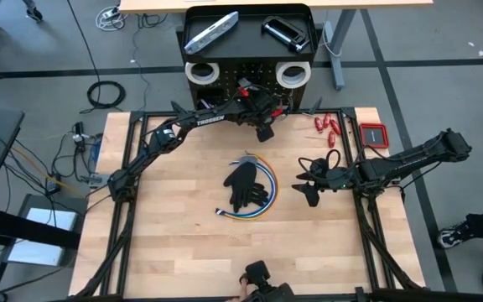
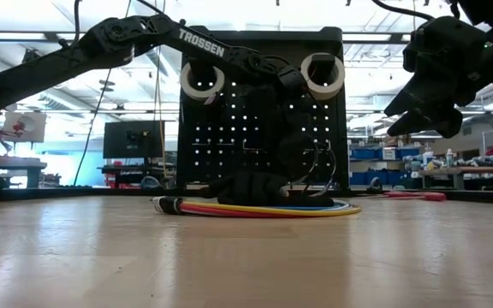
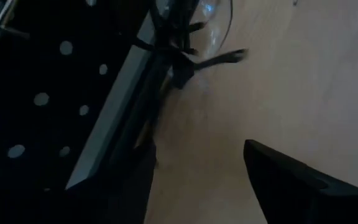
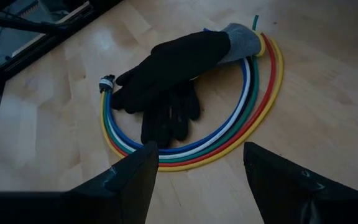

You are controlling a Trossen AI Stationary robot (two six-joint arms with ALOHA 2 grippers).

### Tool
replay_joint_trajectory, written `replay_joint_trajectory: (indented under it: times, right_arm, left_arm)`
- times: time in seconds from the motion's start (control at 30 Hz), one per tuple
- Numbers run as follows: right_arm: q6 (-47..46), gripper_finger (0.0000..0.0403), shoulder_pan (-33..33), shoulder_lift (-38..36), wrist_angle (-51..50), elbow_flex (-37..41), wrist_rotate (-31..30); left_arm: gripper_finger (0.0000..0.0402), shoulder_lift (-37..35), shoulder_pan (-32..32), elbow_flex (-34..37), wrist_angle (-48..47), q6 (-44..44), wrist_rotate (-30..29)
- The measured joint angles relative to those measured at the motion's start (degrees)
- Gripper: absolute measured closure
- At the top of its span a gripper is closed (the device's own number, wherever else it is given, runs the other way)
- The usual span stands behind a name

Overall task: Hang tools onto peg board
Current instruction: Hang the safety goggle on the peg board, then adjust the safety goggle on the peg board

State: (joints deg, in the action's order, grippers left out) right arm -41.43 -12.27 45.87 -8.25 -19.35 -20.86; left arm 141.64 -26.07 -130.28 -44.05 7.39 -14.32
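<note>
The left arm stretches toward the far edge of the surface, its gripper [image 1: 264, 132] spread wide. The right arm reaches in from the right edge, its gripper [image 1: 309, 195] parted, hanging above mid-surface.

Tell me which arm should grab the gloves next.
Right, probably. The right gripper hangs open just beside the gloves, facing them. The left gripper sits open at the peg board.

Robotics lab: wooden table [image 1: 183, 243], floor cables [image 1: 105, 92], workbenches, monitor [image 2: 127, 139] behind.

Wooden table [image 1: 174, 243] with gloves [image 1: 246, 186], coiled cables [image 1: 268, 201].
</note>
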Motion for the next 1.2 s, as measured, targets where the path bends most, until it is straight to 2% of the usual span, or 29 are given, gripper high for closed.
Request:
replay_joint_trajectory:
  times: [0.57,0.8,1.1,1.2]
  right_arm:
    - [0.0,0.0158,0.0,0.0,-0.7,0.0,0.0]
    - [-0.4,0.0158,0.0,0.0,-1.0,0.0,0.0]
    - [-0.6,0.0158,0.0,0.0,-1.9,0.0,0.0]
    - [-0.6,0.0158,0.0,0.0,-2.1,0.0,0.0]
  left_arm:
    - [0.0145,-1.7,0.8,-0.1,0.1,-1.9,1.5]
    - [0.0145,-2.0,1.9,-0.2,0.7,-1.6,9.0]
    - [0.0145,-2.0,4.0,-0.2,5.2,0.2,9.0]
    - [0.0147,-2.0,4.5,-0.2,7.1,1.7,7.2]
